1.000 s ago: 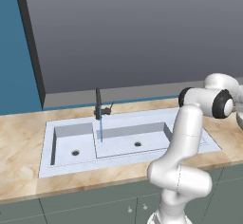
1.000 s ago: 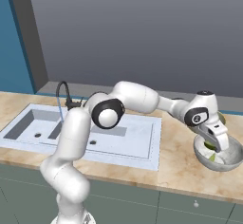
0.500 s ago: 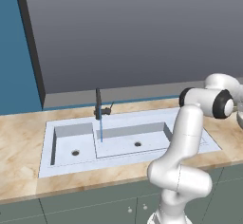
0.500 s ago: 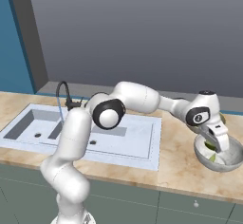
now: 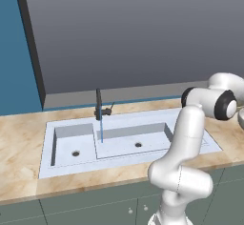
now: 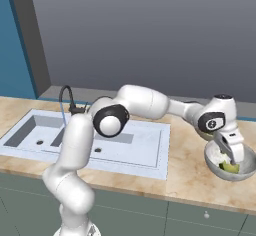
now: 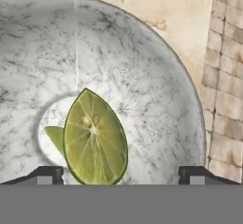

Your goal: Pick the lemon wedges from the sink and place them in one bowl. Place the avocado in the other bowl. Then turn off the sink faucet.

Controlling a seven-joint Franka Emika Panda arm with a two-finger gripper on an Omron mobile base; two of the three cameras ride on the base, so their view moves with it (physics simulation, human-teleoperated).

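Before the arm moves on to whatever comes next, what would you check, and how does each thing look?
1. Gripper let go of the wedge: ok, fingertips stand wide, either side of the fruit.
2. Larger lemon wedge in the marble bowl: ok.
3. Smaller pale wedge in the same bowl: ok, it peeks out beside the larger one.
4. Avocado in the other bowl: cannot tell.
5. Sink cleared of fruit: ok, both basins look bare.
6. Faucet off: not ok, a thin blue stream falls.

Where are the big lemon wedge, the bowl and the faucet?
Big lemon wedge (image 7: 95, 137): hand view, its cut face.
Bowl (image 7: 156, 76): hand view, its inner wall.
Faucet (image 5: 98, 104): left base view, its upright post.
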